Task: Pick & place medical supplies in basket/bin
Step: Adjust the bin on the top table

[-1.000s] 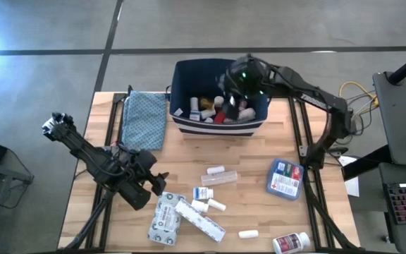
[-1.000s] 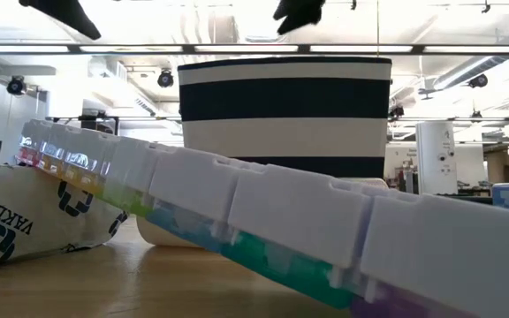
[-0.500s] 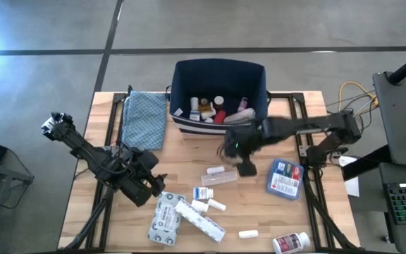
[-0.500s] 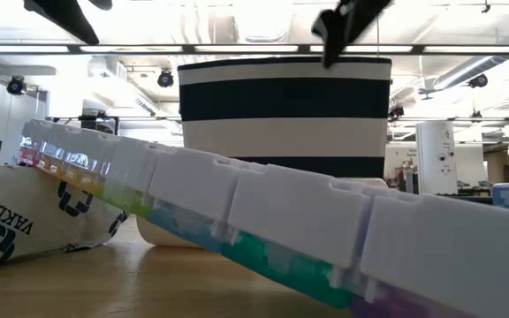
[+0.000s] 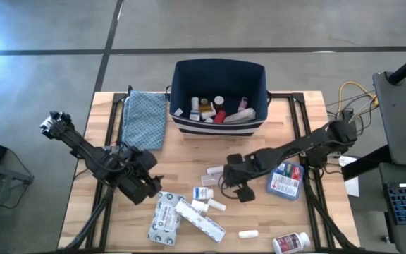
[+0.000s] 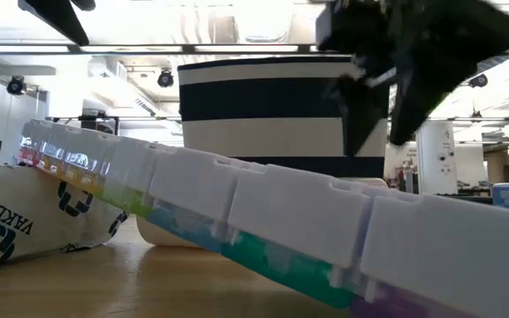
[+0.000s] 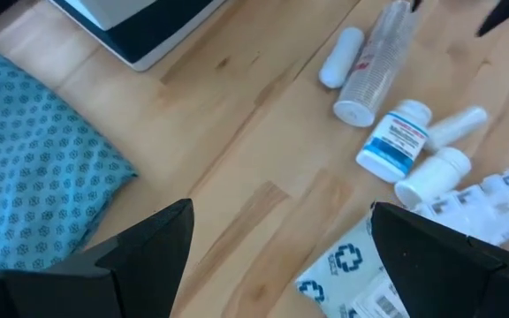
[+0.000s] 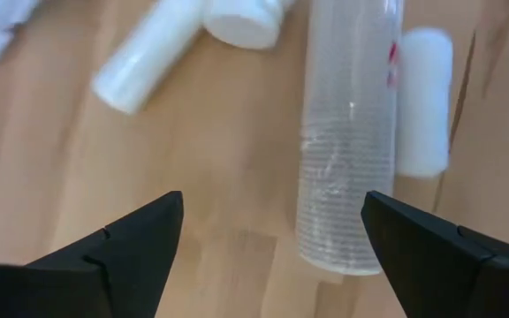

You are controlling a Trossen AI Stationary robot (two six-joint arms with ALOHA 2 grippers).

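Note:
The navy-blue bin (image 5: 219, 74) with white stripes stands at the table's far edge, with bottles and a red tube inside. My right gripper (image 5: 232, 180) hangs open, low over the table, just near of a clear tube (image 8: 350, 150) and a small white roll (image 8: 424, 102); the low view shows it (image 6: 380, 124) in front of the bin (image 6: 272, 115). My left gripper (image 5: 154, 185) waits open left of the loose supplies: a blue-labelled bottle (image 7: 396, 141), white vials (image 5: 217, 205), a carton (image 5: 164, 215) and a pill organizer (image 5: 199, 219). All of them lie on the wood but the organizer, which leans on the carton.
A folded teal cloth (image 5: 145, 118) lies left of the bin. A blue-and-red packet (image 5: 285, 178) sits right of my right gripper. A white bottle (image 5: 291, 243) and a white roll (image 5: 249, 233) lie near the near edge. Bare wood shows between cloth and supplies.
My right gripper has swung from above the bin toward the table's near edge and come down, staying open, until it hangs just over the clear tube and white roll. The things on the table have kept their places.

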